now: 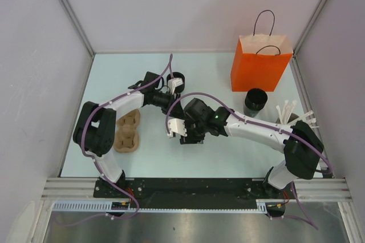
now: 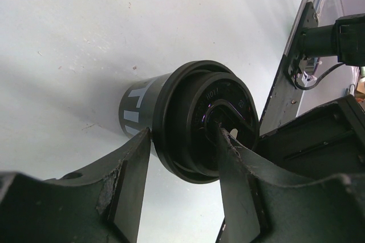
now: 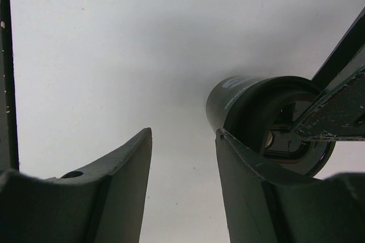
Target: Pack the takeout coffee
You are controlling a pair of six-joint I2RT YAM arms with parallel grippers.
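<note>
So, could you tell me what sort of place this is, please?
Likely a robot test cell, not a café: bare partition walls, two arms bolted to the table's edge, and props like the orange paper bag.

Black cups, three in view: first black cup [image 1: 176,77], second black cup [image 1: 256,101], third black cup. Orange paper bag [image 1: 261,67]: one. Brown pulp tray [image 1: 126,132]: one. Grey tub [image 1: 284,121]: one. White sticks [image 1: 292,109]: several, exact count unclear. Tools, two: left tool [image 2: 183,134], right tool [image 3: 184,133].
</note>
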